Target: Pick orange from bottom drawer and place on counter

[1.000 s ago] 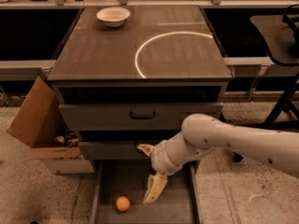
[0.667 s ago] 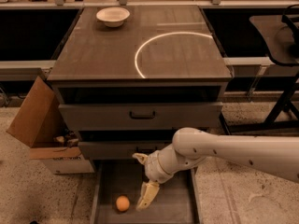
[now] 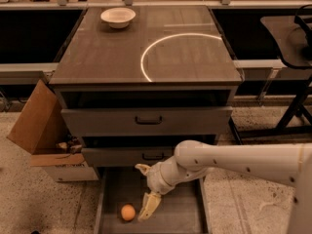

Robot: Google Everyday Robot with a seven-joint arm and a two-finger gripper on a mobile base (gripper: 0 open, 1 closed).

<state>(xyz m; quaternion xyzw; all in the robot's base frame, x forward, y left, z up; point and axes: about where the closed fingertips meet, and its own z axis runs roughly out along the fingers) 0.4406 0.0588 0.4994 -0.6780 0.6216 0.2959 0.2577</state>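
One orange (image 3: 127, 212): small, round and smooth. It sits on the floor of the bottom drawer, near the front and to the left.
Feel: I think it is light and firm. The skin looks a bit slippery, and it could roll away if bumped.
Where to hold: around its fat middle, one finger on each side, with a soft squeeze.
Gripper (image 3: 145, 191): down inside the drawer, just to the right of the orange. Its two fingers are spread wide apart and hold nothing.
Bottom drawer (image 3: 183, 221): the lowest one, pulled out toward us, with a flat grey floor.
Counter (image 3: 107, 57): the dark top of the cabinet, high above the drawer, with a pale curved line on it.
White bowl (image 3: 118, 16): on the far left part of the counter.
Cardboard box (image 3: 39, 126): on the ground, left of the cabinet.
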